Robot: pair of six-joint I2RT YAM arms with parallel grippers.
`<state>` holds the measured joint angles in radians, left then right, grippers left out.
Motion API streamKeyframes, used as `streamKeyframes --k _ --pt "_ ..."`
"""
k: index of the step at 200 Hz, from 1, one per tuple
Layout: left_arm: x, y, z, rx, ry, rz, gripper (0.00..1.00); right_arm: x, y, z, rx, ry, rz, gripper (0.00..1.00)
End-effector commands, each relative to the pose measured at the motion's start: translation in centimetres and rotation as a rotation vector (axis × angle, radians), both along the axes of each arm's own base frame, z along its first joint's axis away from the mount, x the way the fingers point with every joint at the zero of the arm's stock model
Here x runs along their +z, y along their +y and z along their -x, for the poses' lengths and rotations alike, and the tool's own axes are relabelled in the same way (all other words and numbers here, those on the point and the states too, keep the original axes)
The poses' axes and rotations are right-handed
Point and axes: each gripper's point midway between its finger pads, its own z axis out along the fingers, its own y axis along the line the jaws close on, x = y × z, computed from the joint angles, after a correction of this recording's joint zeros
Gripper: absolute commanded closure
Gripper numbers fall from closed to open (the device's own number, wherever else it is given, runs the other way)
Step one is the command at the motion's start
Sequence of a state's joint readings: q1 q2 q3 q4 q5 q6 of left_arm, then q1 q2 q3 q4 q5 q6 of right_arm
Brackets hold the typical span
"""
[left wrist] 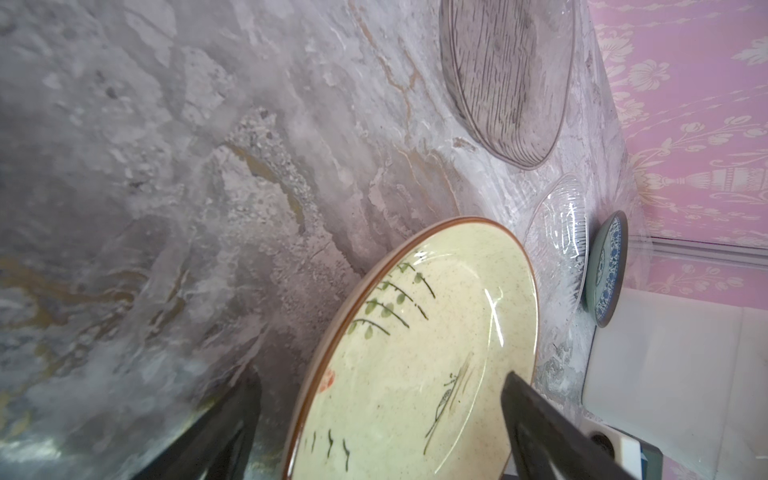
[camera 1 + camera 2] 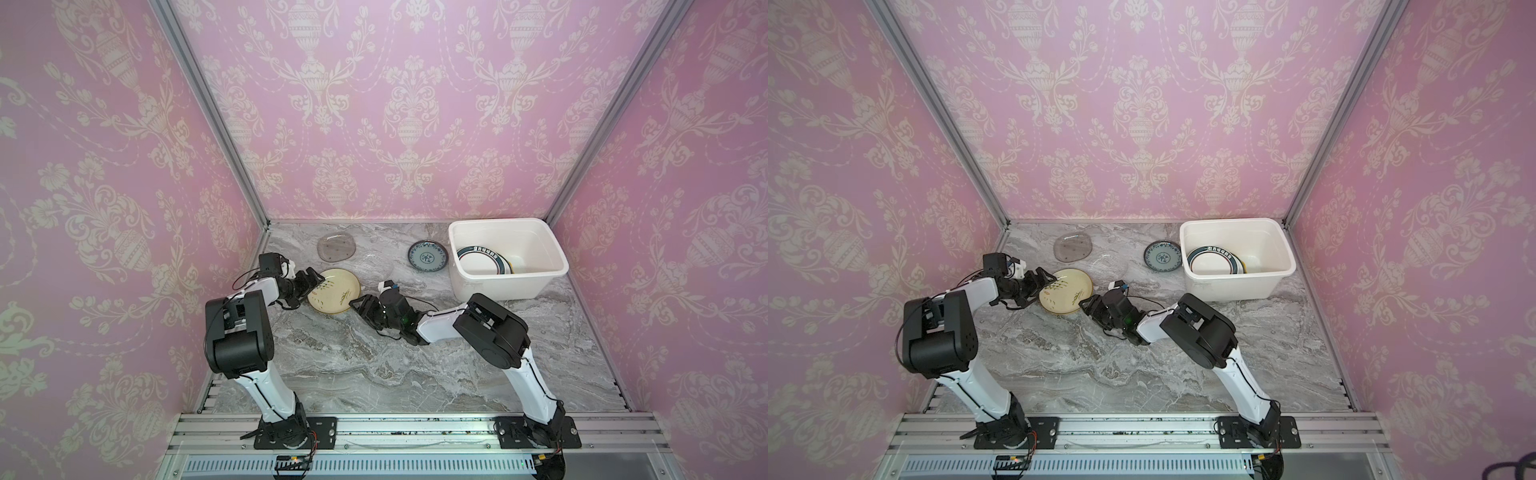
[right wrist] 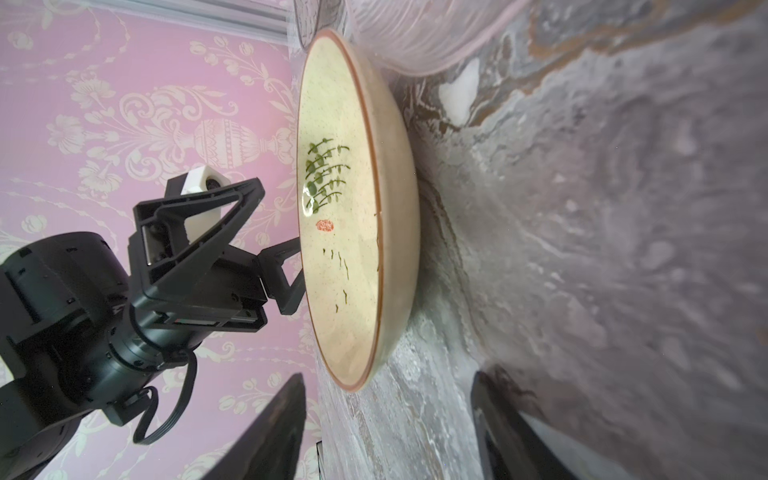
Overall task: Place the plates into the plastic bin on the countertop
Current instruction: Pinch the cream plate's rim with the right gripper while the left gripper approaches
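Two claws are crowding one plate. The cream plate with sprigs (image 2: 334, 291) is sitting on the countertop (image 2: 374, 365), left of centre in both top views. The left gripper (image 2: 316, 283) is straddling its rim with jaws spread wide, one finger (image 1: 552, 436) hanging over the face. The right gripper (image 2: 360, 304) is gaping at the opposite rim, holding nothing. The plastic bin (image 2: 498, 286) is sitting at the countertop's upper right, holding a dark-rimmed plate (image 2: 478, 264). A blue-patterned plate (image 2: 428, 256) is lying just beside it.
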<state>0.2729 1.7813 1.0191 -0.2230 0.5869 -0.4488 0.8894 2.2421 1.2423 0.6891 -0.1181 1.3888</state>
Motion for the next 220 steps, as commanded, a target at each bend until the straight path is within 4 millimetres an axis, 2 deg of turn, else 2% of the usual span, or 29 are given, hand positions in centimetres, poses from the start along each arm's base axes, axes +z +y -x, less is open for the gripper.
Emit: streamKeyframes --k 1,51,76,99,144,187,220 --pt "-0.7 0.1 1.0 -0.012 0.013 -0.013 0.08 -1.1 0.6 -0.5 0.017 0.030 0.035 0.44" --pt "-1.0 -0.2 2.1 -0.001 0.025 -0.003 0.09 -2.5 1.2 -1.2 0.012 0.070 0.078 0.61" --pt "-0.2 -0.2 2.5 0.018 0.022 -0.004 0.10 -2.8 1.2 -1.2 0.011 0.091 0.094 0.70" --pt "0.9 0.3 3.2 0.058 0.023 -0.035 0.09 -2.7 1.2 -1.0 0.018 0.097 0.105 0.78" --pt "2.9 2.3 5.5 0.208 0.073 -0.126 0.09 -2.2 1.2 -0.3 0.054 0.116 0.120 0.86" --pt "5.3 2.9 7.3 0.318 0.008 -0.141 0.08 -1.3 1.5 0.5 0.103 0.109 0.153 0.94" --pt "7.5 2.6 8.2 0.296 -0.049 -0.171 0.08 0.0 1.6 1.0 0.131 0.086 0.171 0.99"
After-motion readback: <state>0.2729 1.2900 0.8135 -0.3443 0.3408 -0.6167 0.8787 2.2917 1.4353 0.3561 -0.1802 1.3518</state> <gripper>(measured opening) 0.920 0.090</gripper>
